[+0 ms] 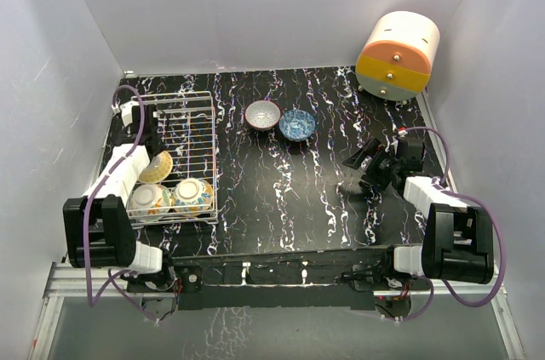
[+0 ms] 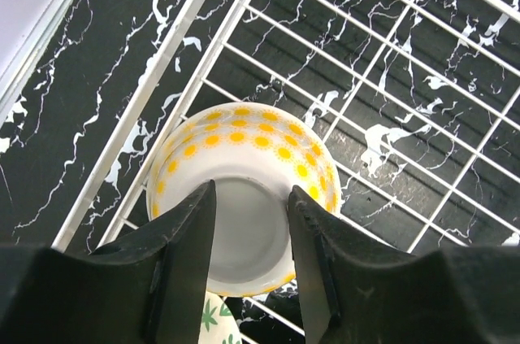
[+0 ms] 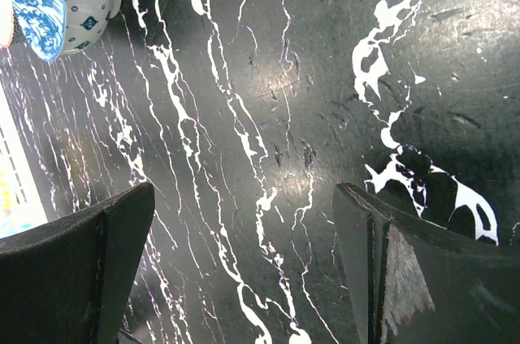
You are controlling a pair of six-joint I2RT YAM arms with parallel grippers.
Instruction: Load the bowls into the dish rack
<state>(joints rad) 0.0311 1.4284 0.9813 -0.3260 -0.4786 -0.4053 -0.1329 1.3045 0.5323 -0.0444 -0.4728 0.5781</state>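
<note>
The white wire dish rack [image 1: 181, 122] stands at the left of the table. Two bowls [image 1: 151, 199] [image 1: 193, 195] sit at its near end. My left gripper [image 1: 146, 145] is over the rack, shut on the foot of an orange-yellow floral bowl [image 1: 157, 166] held tilted just behind them. In the left wrist view the fingers [image 2: 183, 263] clamp that bowl's [image 2: 244, 137] base over the rack bars [image 2: 390, 92]. A maroon bowl [image 1: 262, 114] and a blue bowl [image 1: 297, 124] stand on the table at mid-back. My right gripper [image 1: 362, 174] is open and empty at the right.
A cream-orange-yellow drum [image 1: 398, 55] stands at the back right corner. In the right wrist view my gripper [image 3: 244, 189] hangs over bare black marbled table [image 3: 268, 116], with the blue bowl [image 3: 36, 2] at top left. A green-patterned bowl [image 2: 213, 320] shows under the held one.
</note>
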